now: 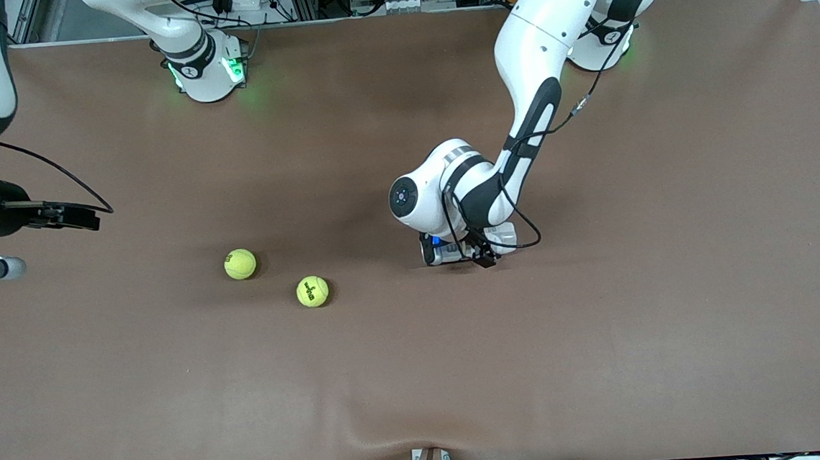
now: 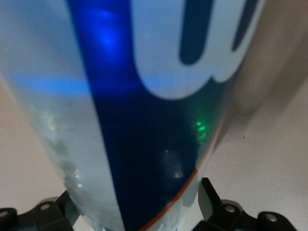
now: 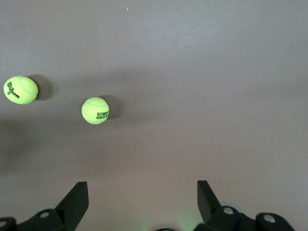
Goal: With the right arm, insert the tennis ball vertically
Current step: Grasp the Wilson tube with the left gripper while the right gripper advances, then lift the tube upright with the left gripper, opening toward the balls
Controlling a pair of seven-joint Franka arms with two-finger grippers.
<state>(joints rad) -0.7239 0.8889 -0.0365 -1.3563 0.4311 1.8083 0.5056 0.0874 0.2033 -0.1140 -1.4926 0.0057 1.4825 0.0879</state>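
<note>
Across brown desk (image 1: 607,360), lying near each other without touching: one yellow tennis ball (image 1: 240,263) and, nearer the front camera, a second ball (image 1: 312,291), both toward the right arm's end from the left hand (image 1: 480,254). Showing up close only in the left wrist view: clear can (image 2: 144,120) with blue label and part of a big white letter, sitting between that hand's widely spread fingers. Hanging over the desk at its own end, right hand (image 1: 88,218) gaping wide and carrying nothing; reading "Wilson" and "3" on one ball in the right wrist view.
</note>
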